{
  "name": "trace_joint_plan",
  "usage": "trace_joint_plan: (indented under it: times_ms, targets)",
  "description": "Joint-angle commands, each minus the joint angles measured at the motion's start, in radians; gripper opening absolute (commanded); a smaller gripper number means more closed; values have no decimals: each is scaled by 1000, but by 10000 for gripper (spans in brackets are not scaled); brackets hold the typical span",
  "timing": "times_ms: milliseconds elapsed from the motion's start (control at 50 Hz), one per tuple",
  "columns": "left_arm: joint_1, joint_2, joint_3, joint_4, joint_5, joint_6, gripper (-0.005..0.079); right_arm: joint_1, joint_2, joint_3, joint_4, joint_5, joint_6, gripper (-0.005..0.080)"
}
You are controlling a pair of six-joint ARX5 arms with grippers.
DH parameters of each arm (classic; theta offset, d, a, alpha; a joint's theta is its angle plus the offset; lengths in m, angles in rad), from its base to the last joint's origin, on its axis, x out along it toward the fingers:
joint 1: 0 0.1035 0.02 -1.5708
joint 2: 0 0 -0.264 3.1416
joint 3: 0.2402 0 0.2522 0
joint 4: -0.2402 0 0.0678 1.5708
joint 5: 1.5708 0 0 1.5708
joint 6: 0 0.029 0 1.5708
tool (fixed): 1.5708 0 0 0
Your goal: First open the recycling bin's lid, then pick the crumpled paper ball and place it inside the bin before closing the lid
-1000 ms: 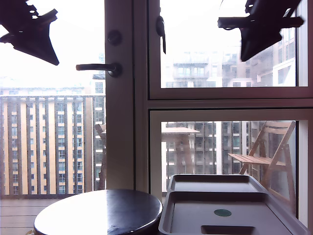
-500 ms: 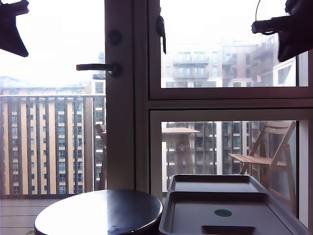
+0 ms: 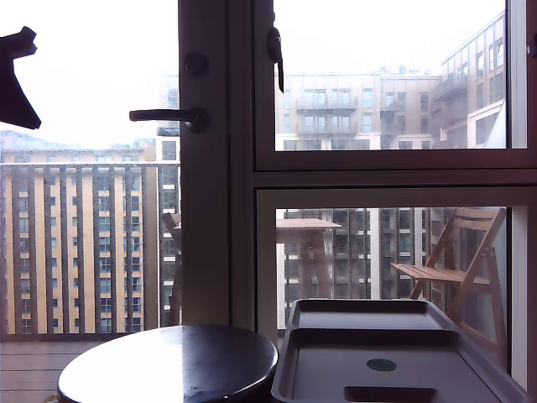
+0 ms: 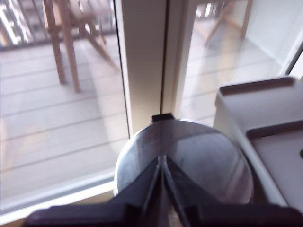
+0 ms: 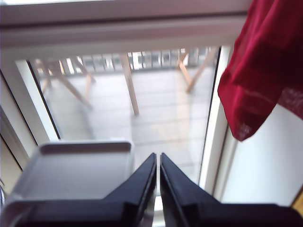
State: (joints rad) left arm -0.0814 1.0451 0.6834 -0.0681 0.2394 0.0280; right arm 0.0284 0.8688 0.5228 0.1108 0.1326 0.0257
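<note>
Jaws pressed together and empty on my first gripper [image 4: 162,163] and my second gripper [image 5: 157,158], both high above the lid [image 3: 394,365], which sits on the recycling bin [image 5: 71,165]. Crumpled paper ball seemingly nowhere visible; descending blind risks a fumbled lid.

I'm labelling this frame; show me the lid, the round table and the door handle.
lid [image 3: 336,374]: exterior view, bare panel left of its dark round mark.
round table [image 3: 168,365]: exterior view, middle of its dark top.
door handle [image 3: 164,115]: exterior view, middle of the lever.
</note>
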Motion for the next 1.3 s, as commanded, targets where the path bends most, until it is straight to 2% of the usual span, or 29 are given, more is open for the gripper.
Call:
trace_joint_plan:
  times_ms: [0,80,260,520,860,1100,1280]
  targets:
    - [-6,-21,-75,37,-14,-7,-24,4,-38,-54,19,-10,4,-13]
    - [-6,-58,-137,78,-29,-23,-24,4,-89,-103,26,-25,-35,-13]
    - [-13,-156,-249,148,-41,-56,-24,4,-225,-211,57,-29,-13,-13]
    - [-39,-338,-350,182,-86,-83,-24,23,-449,-264,53,-28,-5,-13]
    - [-59,-544,-401,140,-129,-82,-24,40,-620,-282,-20,-29,-7,-13]
    - [-59,-695,-403,61,-154,-112,-24,97,-727,-282,-87,-31,-20,-13]
    - [-59,-799,-403,34,-140,-135,-24,136,-815,-278,-140,-106,30,-13]
